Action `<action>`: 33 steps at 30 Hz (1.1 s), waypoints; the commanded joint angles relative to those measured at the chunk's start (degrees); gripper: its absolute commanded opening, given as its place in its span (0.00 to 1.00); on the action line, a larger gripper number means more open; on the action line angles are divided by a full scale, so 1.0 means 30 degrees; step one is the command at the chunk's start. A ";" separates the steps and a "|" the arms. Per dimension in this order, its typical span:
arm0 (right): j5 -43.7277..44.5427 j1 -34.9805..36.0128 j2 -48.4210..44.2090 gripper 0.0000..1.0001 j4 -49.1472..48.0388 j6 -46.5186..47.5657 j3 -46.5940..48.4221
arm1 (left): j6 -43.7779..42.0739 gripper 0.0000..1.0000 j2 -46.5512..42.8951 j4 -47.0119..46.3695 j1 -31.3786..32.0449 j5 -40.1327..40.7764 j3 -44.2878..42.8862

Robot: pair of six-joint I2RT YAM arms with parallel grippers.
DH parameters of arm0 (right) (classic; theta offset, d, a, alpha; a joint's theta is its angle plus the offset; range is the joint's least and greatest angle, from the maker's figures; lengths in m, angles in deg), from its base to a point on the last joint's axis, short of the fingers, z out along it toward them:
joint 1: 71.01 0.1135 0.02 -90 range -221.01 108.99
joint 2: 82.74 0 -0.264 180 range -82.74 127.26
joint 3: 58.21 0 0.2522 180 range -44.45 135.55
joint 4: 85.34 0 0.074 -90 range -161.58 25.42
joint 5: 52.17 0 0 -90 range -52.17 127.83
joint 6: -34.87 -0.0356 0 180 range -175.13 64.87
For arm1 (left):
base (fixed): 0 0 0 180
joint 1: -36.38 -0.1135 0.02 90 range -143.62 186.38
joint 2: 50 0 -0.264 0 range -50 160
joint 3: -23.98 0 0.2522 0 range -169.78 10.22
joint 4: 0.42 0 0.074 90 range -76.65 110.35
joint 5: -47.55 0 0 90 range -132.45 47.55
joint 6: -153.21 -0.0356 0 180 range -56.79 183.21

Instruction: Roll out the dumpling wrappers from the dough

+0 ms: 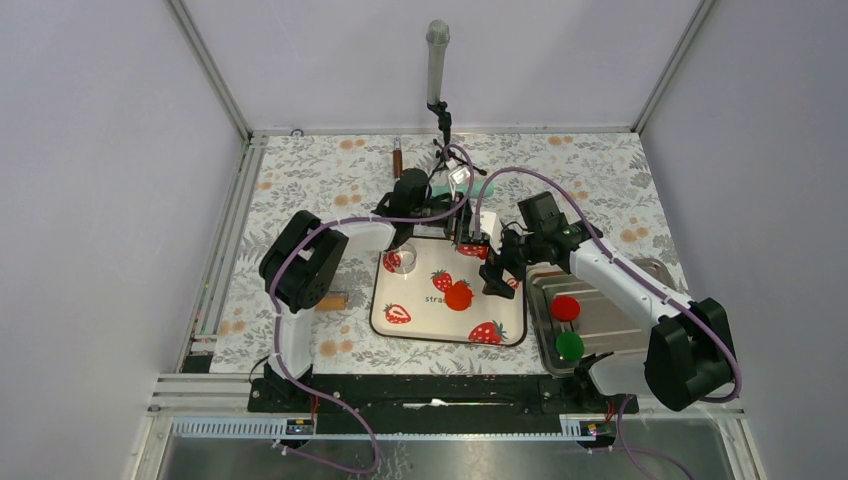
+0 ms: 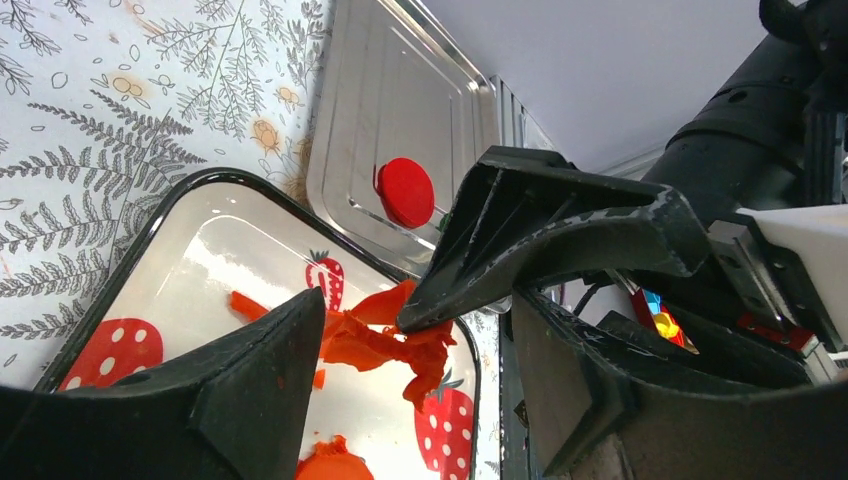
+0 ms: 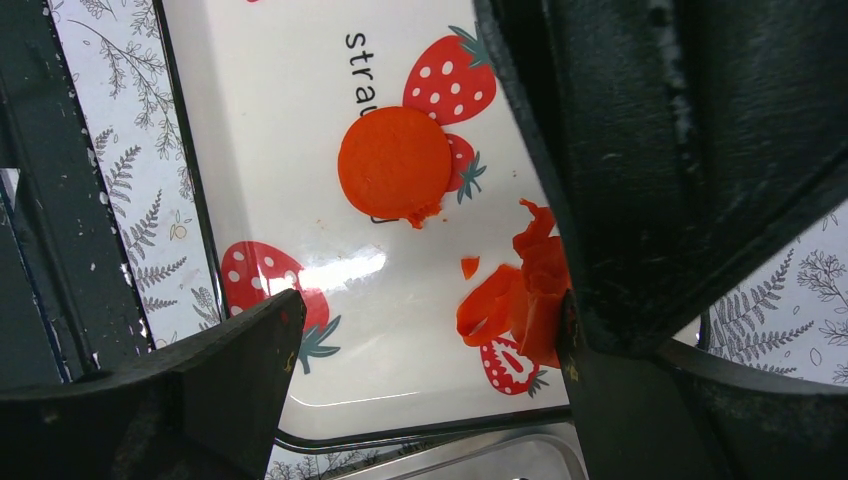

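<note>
A ragged orange-red dough scrap hangs above the strawberry tray. It clings to the right finger of my right gripper, which is open and straddles it. In the left wrist view the scrap sits between the part-open jaws of my left gripper, with the right gripper's fingertip touching it. A round orange-red wrapper with a small ragged tag lies flat mid-tray, also in the top view. Both grippers, left and right, hover at the tray's right side.
A metal tray to the right holds a crimson disc and a green disc. A small ring sits at the strawberry tray's far left corner. A brown-handled tool lies at the back and a wooden piece at the left.
</note>
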 commanded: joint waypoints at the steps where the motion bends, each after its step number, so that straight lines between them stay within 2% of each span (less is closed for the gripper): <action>1: -0.0137 0.0055 0.0172 1.00 -0.0302 -0.0226 0.0887 | -0.1686 0.70 -0.1064 0.0453 0.0210 -0.0547 -0.0076; 6: -0.0068 0.0049 0.0366 1.00 -0.0262 -0.0683 0.1033 | -0.3156 0.70 -0.1044 0.2139 0.0315 -0.0345 -0.0503; 9: -0.0252 0.0050 0.0325 1.00 -0.0278 -0.0561 0.1034 | -0.4409 0.70 -0.0841 0.4270 0.0488 0.0902 -0.1124; 16: -0.0304 0.0042 0.0239 1.00 -0.0238 -0.0392 0.1091 | -0.3272 0.69 0.0312 0.4842 0.0769 0.3293 -0.2506; 24: 0.0037 0.0041 -0.0066 1.00 -0.0263 -0.0150 0.1241 | -0.4963 0.68 0.0689 0.7932 0.1006 0.4444 -0.2854; 33: 0.0129 0.0057 -0.0269 1.00 -0.0250 -0.0335 0.1487 | -0.5591 0.67 0.0805 0.9019 0.1179 0.5411 -0.2428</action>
